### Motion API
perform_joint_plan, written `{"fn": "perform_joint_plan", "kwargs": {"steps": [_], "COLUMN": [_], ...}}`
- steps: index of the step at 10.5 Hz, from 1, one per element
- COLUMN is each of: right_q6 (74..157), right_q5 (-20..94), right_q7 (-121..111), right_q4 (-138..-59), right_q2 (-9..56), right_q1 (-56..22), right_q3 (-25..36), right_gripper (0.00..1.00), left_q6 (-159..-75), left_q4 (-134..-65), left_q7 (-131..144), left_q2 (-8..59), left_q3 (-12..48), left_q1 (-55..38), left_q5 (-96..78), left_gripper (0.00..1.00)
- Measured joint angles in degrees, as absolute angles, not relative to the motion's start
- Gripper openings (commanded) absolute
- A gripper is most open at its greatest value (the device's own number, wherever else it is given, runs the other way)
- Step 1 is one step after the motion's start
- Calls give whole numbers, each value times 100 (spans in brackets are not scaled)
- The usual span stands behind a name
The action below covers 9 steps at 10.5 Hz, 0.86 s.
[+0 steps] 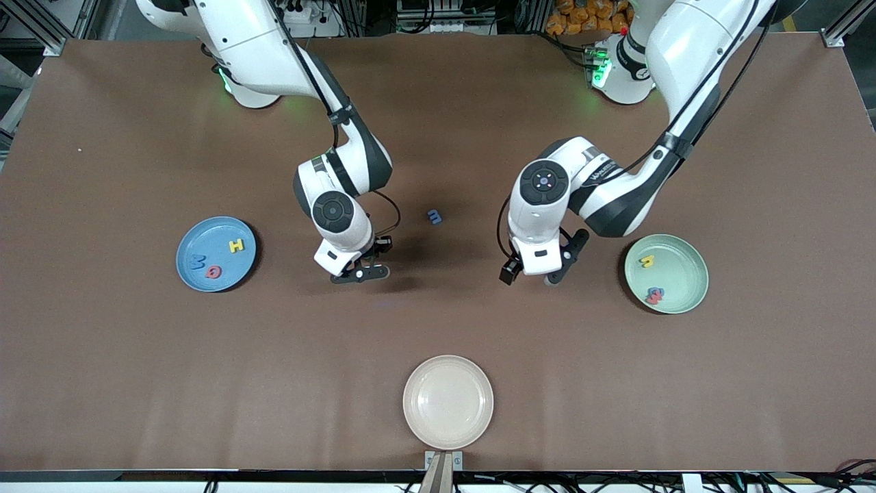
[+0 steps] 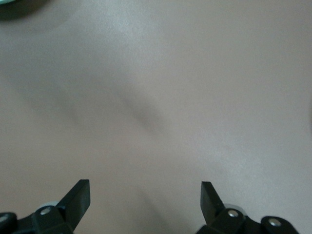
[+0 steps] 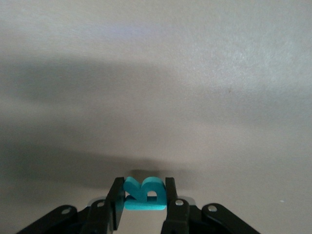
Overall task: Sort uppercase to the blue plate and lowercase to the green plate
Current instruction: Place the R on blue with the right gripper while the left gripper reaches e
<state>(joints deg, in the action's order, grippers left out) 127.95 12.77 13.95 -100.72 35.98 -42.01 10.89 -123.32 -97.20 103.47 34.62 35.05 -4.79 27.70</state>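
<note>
**Sorting nearly finished: one letter in the jaws, one on the table**

The round mid-blue plate [image 1: 216,254] is holding three foam capitals: yellow H [image 1: 236,246], blue W [image 1: 198,261] and red Q [image 1: 213,272]. The pale mint green plate [image 1: 666,273] is carrying a yellow lowercase letter [image 1: 647,260] and a red and a blue one touching [image 1: 655,295]. The right gripper [image 3: 142,201] is clamping a teal foam letter [image 3: 143,194] over bare table between the plates. The left gripper [image 2: 145,195] is hanging with jaws apart, empty, beside the green plate. A small blue lowercase m [image 1: 434,217] is lying between the arms, apparently left to sort.
</note>
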Motion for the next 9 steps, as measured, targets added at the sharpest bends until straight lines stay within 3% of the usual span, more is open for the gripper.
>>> {"fn": "perform_joint_plan", "kwargs": {"steps": [5,9], "right_q6": [11622,10708], "right_q5": [1238,506], "right_q7": [-467,-2399], "right_q4": [-9924,-9929], "right_q2": [3289,2983], "right_q1": [-3980,-3765], "right_q3": [1977,2936], "right_gripper": [21,20], "left_q6": [-12331,-12331], "left_q4": [-9724,-9748], "left_q7": [10109,9377], "left_q2": [3465,3603], "left_q3": [3517,3877], "left_q1": [-492,-631], "left_q5": [2770,2770], "left_gripper": [100,100]}}
